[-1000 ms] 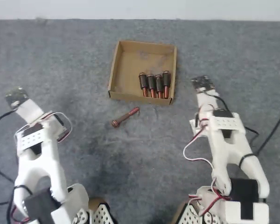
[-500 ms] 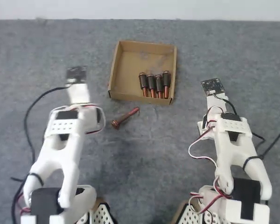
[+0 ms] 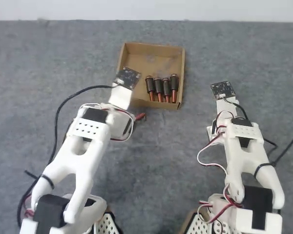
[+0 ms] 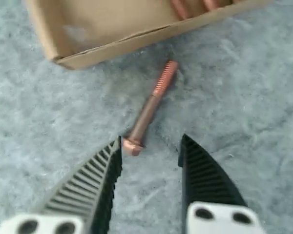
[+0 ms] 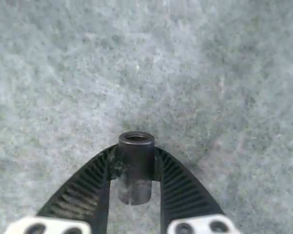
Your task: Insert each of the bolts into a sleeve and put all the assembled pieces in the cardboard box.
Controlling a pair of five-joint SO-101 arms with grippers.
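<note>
- bolt (image 4: pixel 149 105) loose on the grey mat (image 3: pixel 49 58), just in front of the cardboard box (image 3: pixel 151 45), same spot as before.
- left gripper (image 4: pixel 150 156) swung in from the far left, now part open above the bolt's head.
- right gripper (image 5: pixel 135 153) barely shifted, pinching a sleeve (image 5: pixel 135 170).
- four assembled pieces (image 3: pixel 161 88) lying inside the box.

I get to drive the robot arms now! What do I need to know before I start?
Left gripper: open, close over the head end of the loose bolt, not gripping it. The bolt lies on the grey mat just outside the cardboard box.
Right gripper: shut on a black sleeve.
Done: four assembled pieces lie side by side in the box.
Left: pick up the bolt, push it into the sleeve, put that piece in the box.
</note>
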